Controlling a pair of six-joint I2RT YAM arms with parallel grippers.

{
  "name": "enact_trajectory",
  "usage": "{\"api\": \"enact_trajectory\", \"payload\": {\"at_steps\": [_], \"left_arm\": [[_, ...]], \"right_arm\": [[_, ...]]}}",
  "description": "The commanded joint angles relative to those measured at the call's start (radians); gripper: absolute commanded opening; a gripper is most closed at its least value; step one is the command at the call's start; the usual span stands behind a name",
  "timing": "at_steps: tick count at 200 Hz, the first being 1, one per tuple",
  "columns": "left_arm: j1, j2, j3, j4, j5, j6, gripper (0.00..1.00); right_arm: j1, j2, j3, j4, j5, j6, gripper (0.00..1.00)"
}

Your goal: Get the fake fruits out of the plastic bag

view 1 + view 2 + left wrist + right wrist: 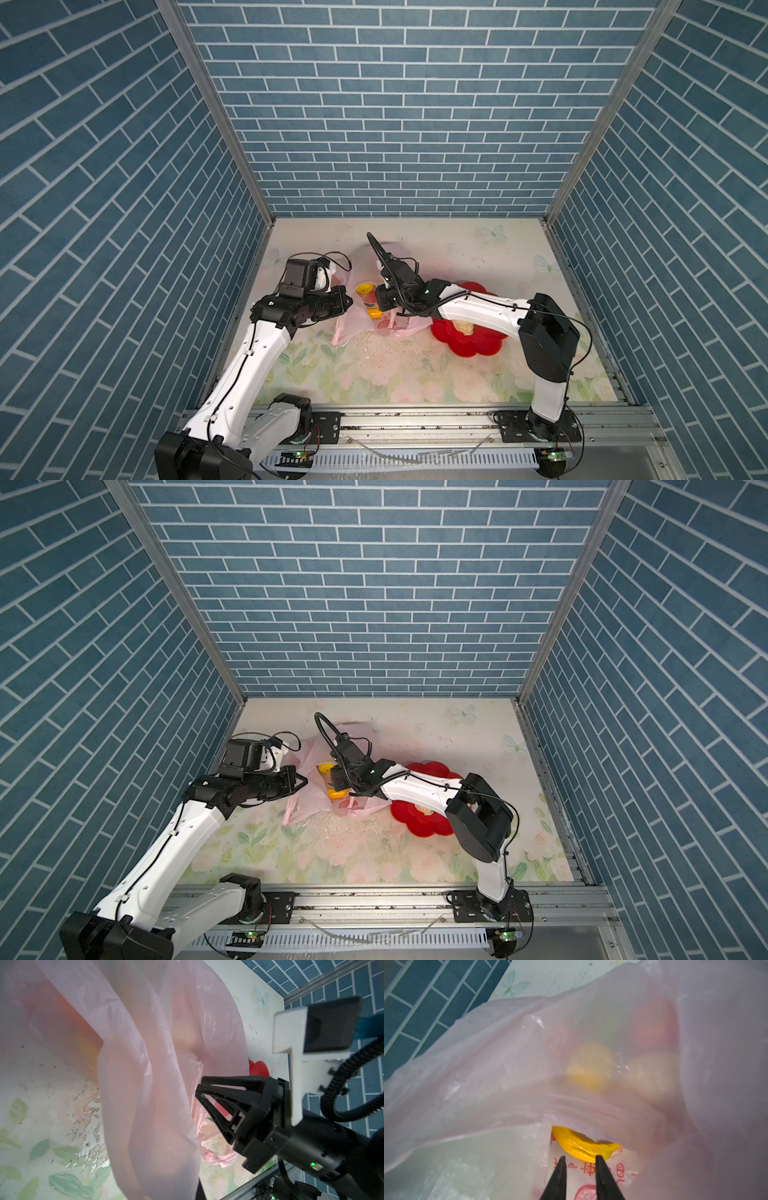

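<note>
The pale-pink plastic bag (353, 328) (307, 808) lies at the left middle of the table with its mouth held up. My left gripper (351, 300) (306, 781) is shut on its left edge; in the left wrist view the film (145, 1064) hides the jaws. My right gripper (580, 1159) (377, 306) is inside the mouth, its fingers a little apart, tips short of the yellow banana (583, 1147) (374, 314) with nothing between them. A yellow piece (365, 287) (589, 1066), a reddish one (654, 1022) and a cream one (650, 1076) show blurred through the film.
A red flower-shaped dish (478, 347) (419, 825) sits right of the bag, partly under my right forearm, with a cream lumpy fruit (464, 328) in it. Blue brick walls close three sides. A metal rail (415, 419) runs along the front edge.
</note>
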Motion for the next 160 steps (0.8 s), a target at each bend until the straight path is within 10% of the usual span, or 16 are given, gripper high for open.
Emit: {"api": "enact_trajectory", "payload": {"at_steps": [1, 160], "left_arm": [[0.006, -0.024, -0.033, -0.047, -0.017, -0.006, 0.0], [0.006, -0.091, -0.154, 0.056, 0.037, -0.078, 0.0]], "right_arm": [[0.008, 0.044, 0.077, 0.051, -0.051, -0.019, 0.25], [-0.008, 0.248, 0.242, 0.091, 0.038, 0.025, 0.46]]}}
